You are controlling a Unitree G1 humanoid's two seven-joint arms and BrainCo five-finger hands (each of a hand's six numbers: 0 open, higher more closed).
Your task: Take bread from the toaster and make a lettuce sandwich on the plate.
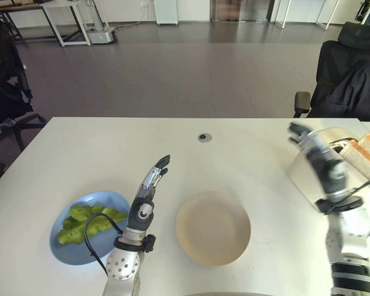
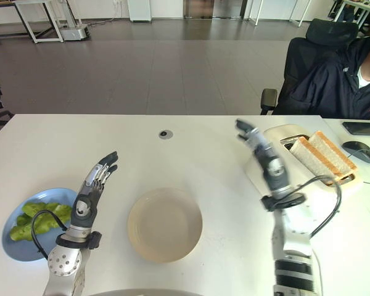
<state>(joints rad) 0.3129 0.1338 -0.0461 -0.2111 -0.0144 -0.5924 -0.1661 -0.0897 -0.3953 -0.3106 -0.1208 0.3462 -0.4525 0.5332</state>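
A cream toaster point(image 2: 277, 139) stands at the table's right with two slices of bread point(image 2: 324, 154) sticking out of its slots. My right hand point(image 2: 266, 160) is raised just left of the toaster, fingers straight and open, holding nothing. An empty beige plate point(image 1: 213, 227) lies in the middle front. A blue plate point(image 1: 65, 250) with green lettuce point(image 1: 86, 221) sits at the front left. My left hand point(image 1: 147, 194) is held up between the two plates, fingers straight and open, empty.
A small round grommet point(image 1: 204, 137) is set in the white table point(image 1: 172, 160) behind the beige plate. A computer mouse point(image 2: 358, 150) and a phone point(image 2: 362, 128) lie at the far right. A seated person in dark clothes is beyond the right corner.
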